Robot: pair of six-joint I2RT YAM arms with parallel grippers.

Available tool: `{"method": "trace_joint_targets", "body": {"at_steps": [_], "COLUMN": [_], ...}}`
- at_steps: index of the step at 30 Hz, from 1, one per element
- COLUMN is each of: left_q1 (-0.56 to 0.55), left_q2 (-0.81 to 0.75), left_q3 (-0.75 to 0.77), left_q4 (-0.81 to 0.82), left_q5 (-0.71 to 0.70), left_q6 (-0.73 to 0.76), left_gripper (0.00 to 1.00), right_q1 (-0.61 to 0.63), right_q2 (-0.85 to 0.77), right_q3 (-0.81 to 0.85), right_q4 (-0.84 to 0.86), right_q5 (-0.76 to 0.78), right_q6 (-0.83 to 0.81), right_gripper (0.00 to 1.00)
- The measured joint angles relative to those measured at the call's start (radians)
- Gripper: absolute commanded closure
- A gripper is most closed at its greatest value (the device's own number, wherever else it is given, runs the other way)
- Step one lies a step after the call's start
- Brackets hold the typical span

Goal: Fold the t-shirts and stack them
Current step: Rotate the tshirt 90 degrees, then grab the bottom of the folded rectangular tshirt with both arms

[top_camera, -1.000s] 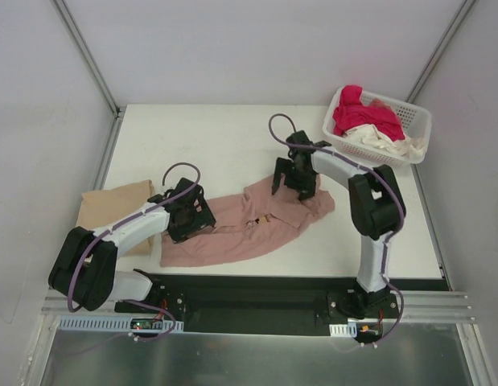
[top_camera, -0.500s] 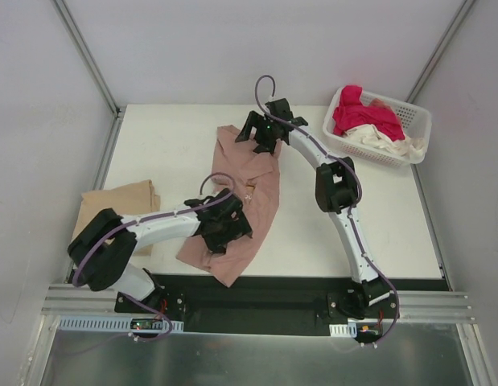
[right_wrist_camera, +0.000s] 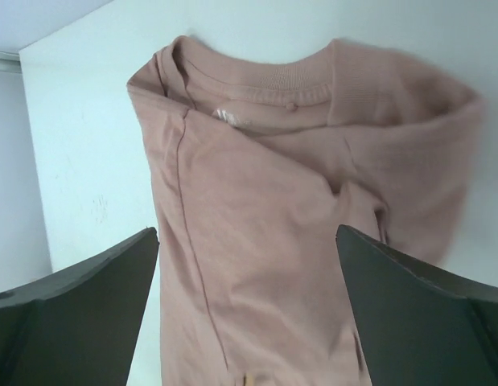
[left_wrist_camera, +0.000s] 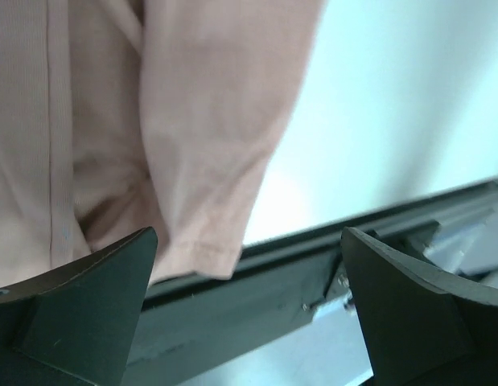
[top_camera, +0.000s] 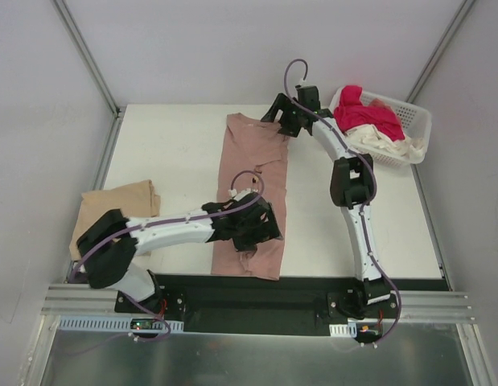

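Plain tan cloth t-shirt (top_camera: 120, 205) sits folded well left of the dusty pink cloth t-shirt (top_camera: 253, 161). The pink one's a long narrow strip, sides folded in, collar at the far end. Left gripper (top_camera: 255, 228) hovers over its near hem, fingers spread wide and empty. Right gripper (top_camera: 283, 119), also spread, is just right of the collar. Further right, magenta-red (top_camera: 361, 117) and cream (top_camera: 385, 145) shirts are heaped in a white latticed plastic basket (top_camera: 424, 122).

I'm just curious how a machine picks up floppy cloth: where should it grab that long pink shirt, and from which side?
Probably the near hem of the pink shirt, pinched at a corner from above. It lies flat as a long narrow strip, collar at the far end, so only an edge can be pinched.
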Motion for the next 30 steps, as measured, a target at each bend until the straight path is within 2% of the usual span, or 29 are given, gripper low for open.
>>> {"method": "trace_joint_targets", "body": {"at_steps": [6, 10, 13, 17, 20, 25, 30], "left_q1": [-0.006, -0.005, 0.0, 0.038, 0.058, 0.058, 0.058], "left_q2": [-0.266, -0.37, -0.404, -0.419, -0.458, -0.53, -0.537], "left_q3": [-0.01, -0.062, -0.127, -0.21, -0.287, -0.355, -0.372], "left_q4": [-0.068, -0.131, -0.192, -0.256, -0.293, -0.318, -0.32], "left_q5": [-0.066, -0.117, -0.138, -0.138, -0.138, -0.132, -0.129], "left_q6": [0.14, 0.18, 0.189, 0.185, 0.16, 0.129, 0.114], "left_gripper": [0.0, 0.01, 0.01, 0.01, 0.01, 0.01, 0.01], "right_q1": [0.031, 0.099, 0.168, 0.26, 0.319, 0.33, 0.314], "right_q2": [-0.391, -0.613, -0.732, -0.731, -0.65, -0.534, -0.443], "right_q3": [-0.221, -0.293, -0.476, -0.729, -0.828, -0.812, -0.686], "right_q4": [-0.147, -0.24, -0.277, -0.29, -0.314, -0.324, -0.368], "right_q5": [0.124, 0.193, 0.256, 0.311, 0.32, 0.325, 0.348], "right_q6": [-0.203, -0.276, -0.303, -0.305, -0.302, -0.297, -0.29], "right_gripper": [0.03, 0.03, 0.03, 0.03, 0.03, 0.03, 0.03]}}
